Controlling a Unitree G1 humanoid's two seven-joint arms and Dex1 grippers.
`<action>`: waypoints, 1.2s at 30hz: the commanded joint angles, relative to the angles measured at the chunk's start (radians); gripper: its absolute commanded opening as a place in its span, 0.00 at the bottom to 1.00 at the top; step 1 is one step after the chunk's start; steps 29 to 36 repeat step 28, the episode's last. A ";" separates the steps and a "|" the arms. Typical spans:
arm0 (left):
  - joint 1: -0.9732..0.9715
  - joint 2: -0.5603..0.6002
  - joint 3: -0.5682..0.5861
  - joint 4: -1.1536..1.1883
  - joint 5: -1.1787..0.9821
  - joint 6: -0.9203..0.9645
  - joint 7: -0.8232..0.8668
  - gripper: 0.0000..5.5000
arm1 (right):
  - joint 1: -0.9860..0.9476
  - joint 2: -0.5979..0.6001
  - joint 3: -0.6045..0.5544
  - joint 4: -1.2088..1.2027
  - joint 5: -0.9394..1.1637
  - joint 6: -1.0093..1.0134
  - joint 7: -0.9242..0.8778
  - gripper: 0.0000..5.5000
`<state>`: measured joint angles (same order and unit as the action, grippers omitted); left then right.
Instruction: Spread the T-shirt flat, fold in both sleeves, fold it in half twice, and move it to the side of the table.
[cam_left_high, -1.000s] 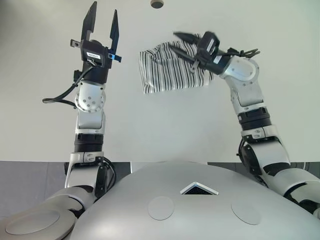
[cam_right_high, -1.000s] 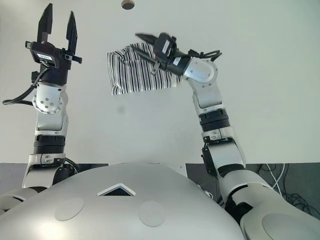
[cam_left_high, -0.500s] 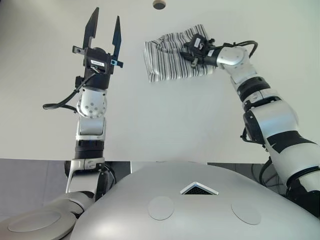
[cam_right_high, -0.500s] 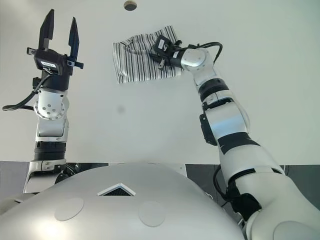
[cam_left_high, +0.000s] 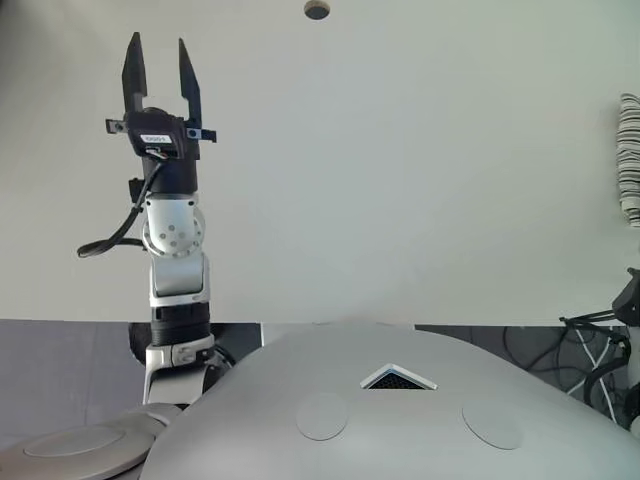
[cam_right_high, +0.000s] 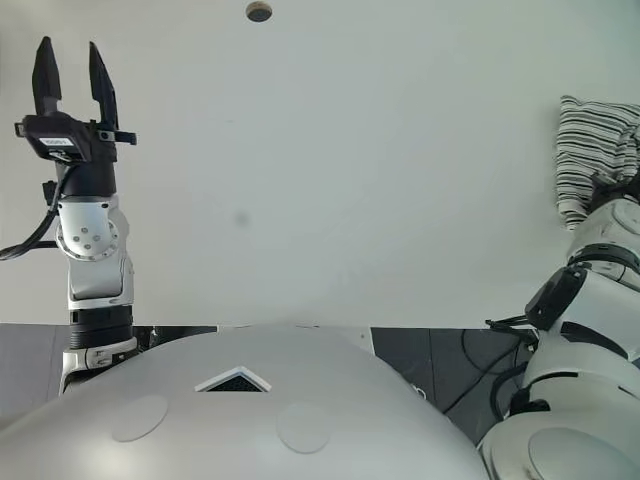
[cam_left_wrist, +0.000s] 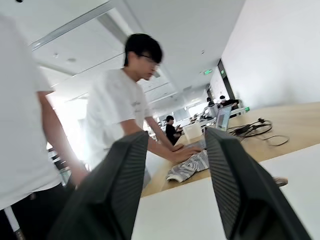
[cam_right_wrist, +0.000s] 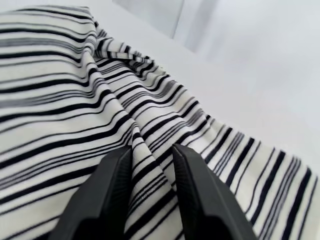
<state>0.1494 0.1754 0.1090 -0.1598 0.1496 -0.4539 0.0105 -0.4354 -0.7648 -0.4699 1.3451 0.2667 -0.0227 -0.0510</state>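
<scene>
Striped T-shirt (cam_right_high: 592, 140) at right edge of counter (cam_left_high: 400, 180), right pincer (cam_right_wrist: 151, 150) touching its fold, left pincer (cam_left_high: 155, 65) wide, label (cam_left_high: 154, 139) illegible

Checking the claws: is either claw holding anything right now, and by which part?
The right claw only touches a raised fold in the striped T-shirt. The left claw is open, holding nothing.

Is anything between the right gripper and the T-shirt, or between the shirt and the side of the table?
Nothing visible does. The right gripper touches a fold of the striped T-shirt directly, and the T-shirt already lies far out on the right side of the table.
</scene>
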 joint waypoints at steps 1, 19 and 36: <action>0.016 -0.010 0.002 -0.023 0.001 0.024 0.008 0.37 | -0.004 0.040 -0.006 0.020 -0.037 0.011 -0.062 0.27; -0.206 -0.083 -0.035 0.351 0.079 -0.115 0.136 0.37 | 0.303 0.678 0.654 -1.074 -0.312 -0.441 -0.035 0.27; -0.245 -0.086 -0.066 0.431 0.104 -0.185 0.180 0.37 | 0.248 0.711 0.606 -0.943 -0.338 -0.528 -0.011 0.27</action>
